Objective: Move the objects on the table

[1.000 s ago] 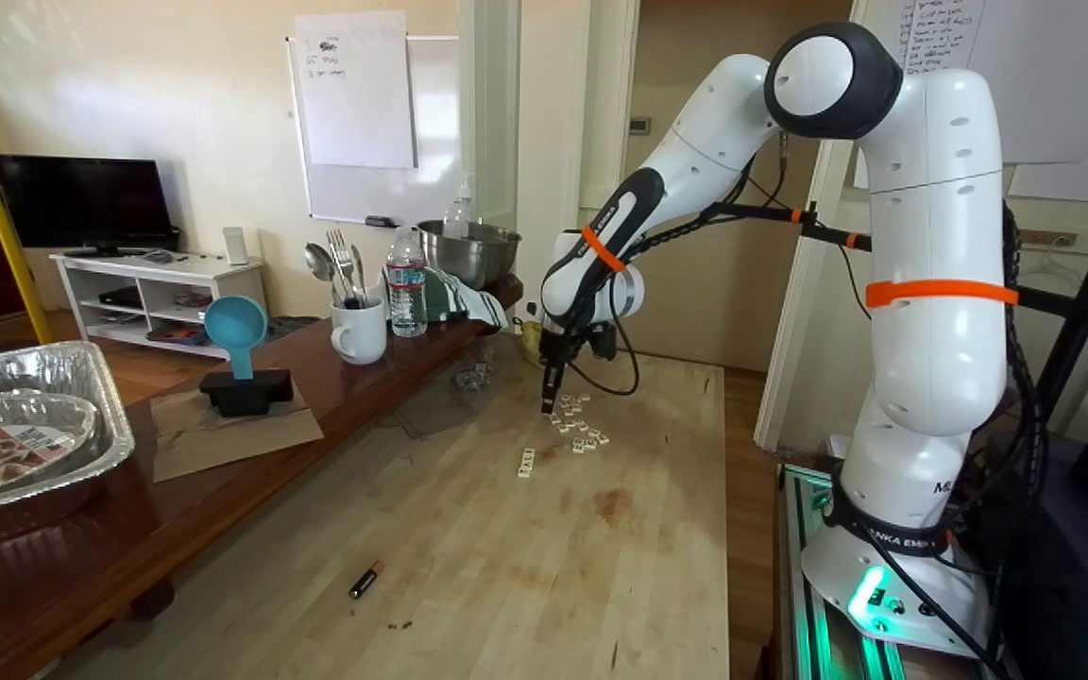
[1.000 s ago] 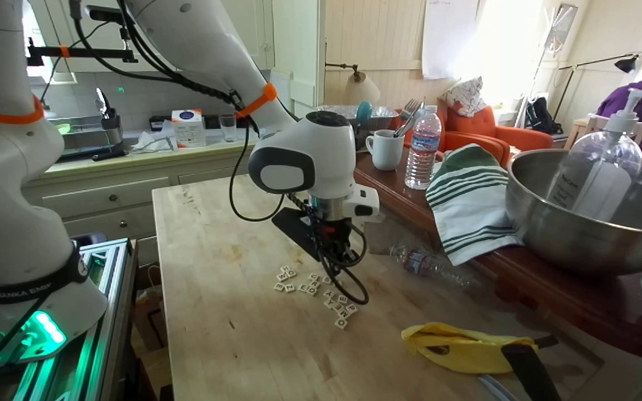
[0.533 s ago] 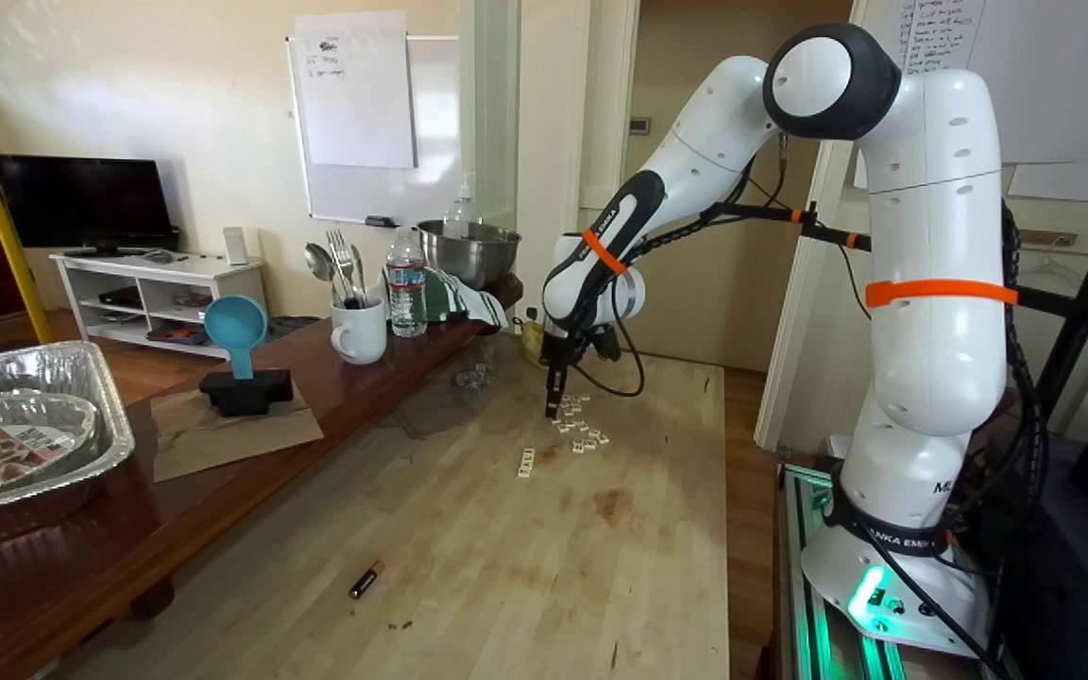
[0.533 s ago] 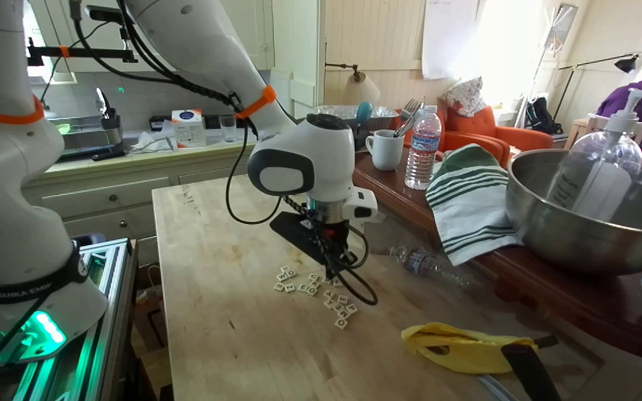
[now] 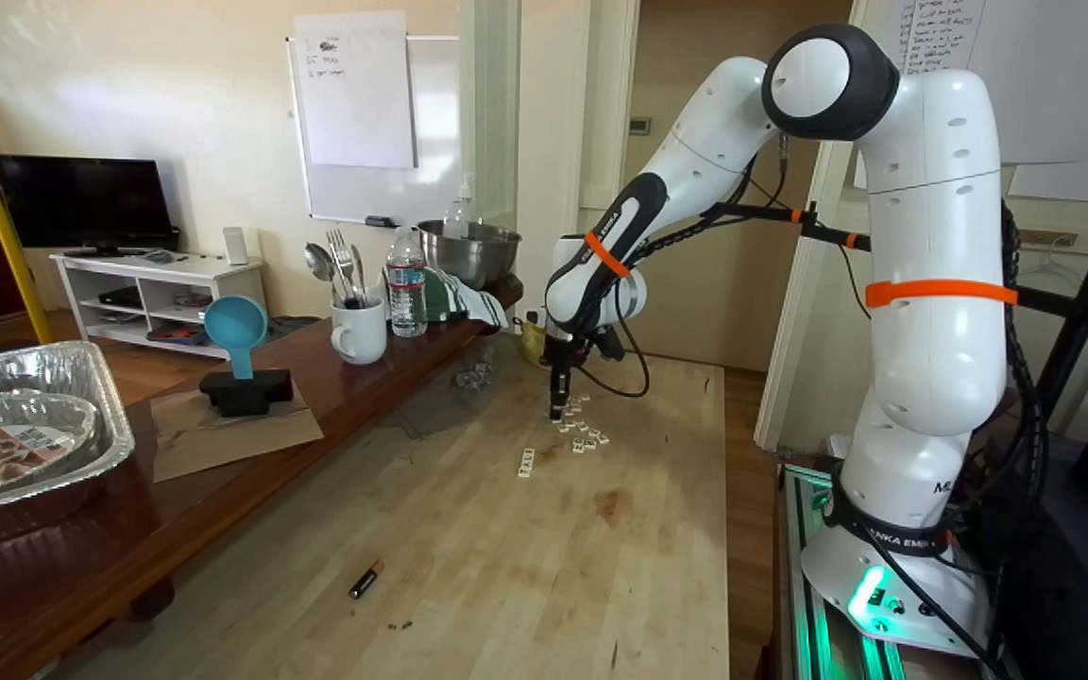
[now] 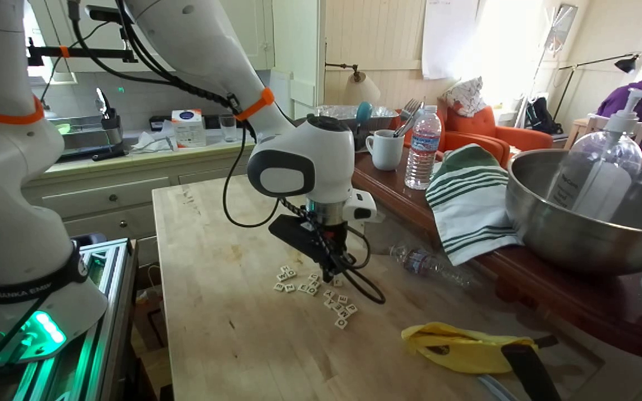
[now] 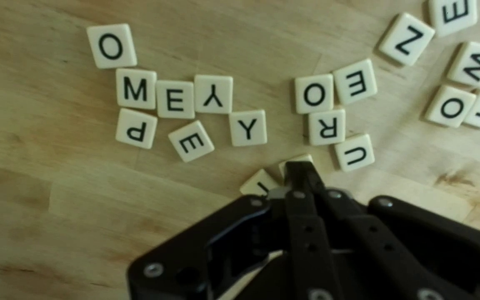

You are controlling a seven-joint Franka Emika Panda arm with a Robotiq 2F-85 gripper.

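Cream letter tiles lie loose on the wooden table, seen in both exterior views; examples are the O tile and the U tile. A short row of tiles lies apart from the cluster. My gripper points down with its fingertips together, nothing visible between them. In the wrist view the tips cover most of one tile, hiding its letter; I cannot tell whether they touch it. A tile marked I lies beside the tips, partly hidden. The gripper also shows in both exterior views. A battery lies on the table.
A dark wooden counter runs along the table, bearing a mug, a water bottle, a metal bowl and a towel. A clear plastic bottle and a yellow item lie on the table.
My gripper has moved slightly across the tile cluster and a little lower, rightward in an exterior view. Its cable loop swings a little. No tile has visibly moved.
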